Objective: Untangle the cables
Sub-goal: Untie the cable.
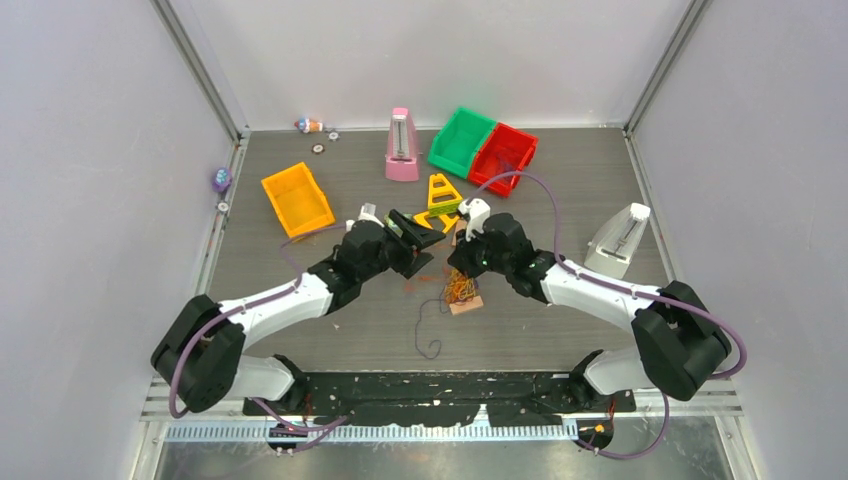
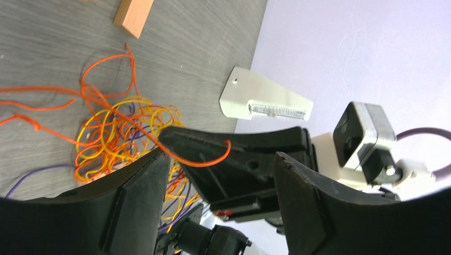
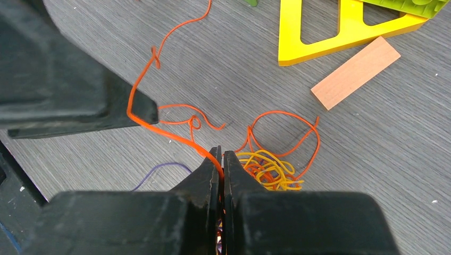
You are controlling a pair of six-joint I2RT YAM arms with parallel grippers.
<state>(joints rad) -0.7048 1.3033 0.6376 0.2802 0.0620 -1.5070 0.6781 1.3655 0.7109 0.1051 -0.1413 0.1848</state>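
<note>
Right tool [image 3: 222,159] clenched on thin orange-red wire strand [image 3: 159,127]; left tool [image 2: 219,159] released. Multicoloured wire tangle [image 3: 268,170] mostly knotted; one dark purple strand [image 1: 430,335] trails loose.

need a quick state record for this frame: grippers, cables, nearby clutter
left gripper: open, jaws wide
right gripper: shut on orange strand at the tangle's edge
orange strand path: from right gripper, bends round one left fingertip
tangle: orange, yellow, purple loops, bunched
purple strand: trails out toward the arm bases
nearby: wooden block, yellow triangle frame
</note>
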